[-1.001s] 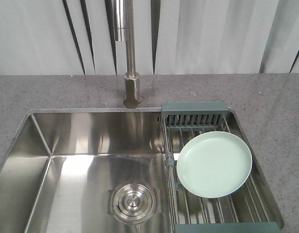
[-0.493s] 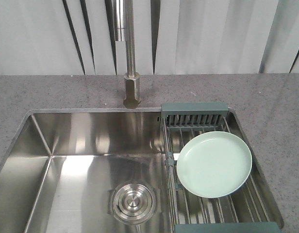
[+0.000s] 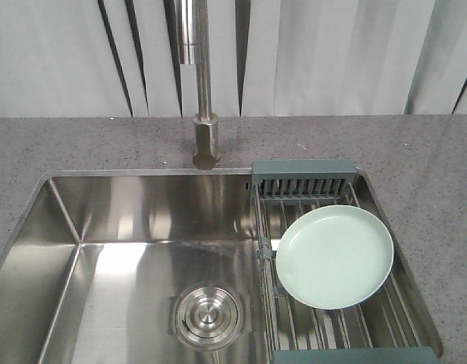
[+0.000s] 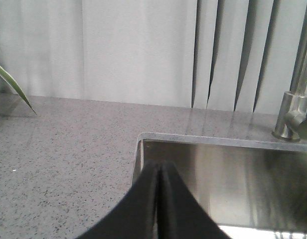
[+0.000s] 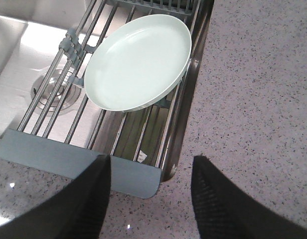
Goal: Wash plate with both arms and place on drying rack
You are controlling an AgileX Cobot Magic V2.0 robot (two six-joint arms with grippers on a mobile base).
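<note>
Grey speckled surface surrounds the sink; plate rests flat on drying rack, likely draining. Right pincer parted above, left pincer together, both empty.

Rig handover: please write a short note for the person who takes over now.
Left gripper: fingers together, empty, over the near left corner of the steel sink.
Right gripper: open, empty, above the rack's near end.
The round pale mint-green plate lies on the metal-rod drying rack across the sink's right side.
Done: plate on rack. Whether it was washed, the pictures cannot tell.
Left: possibly nothing.
</note>
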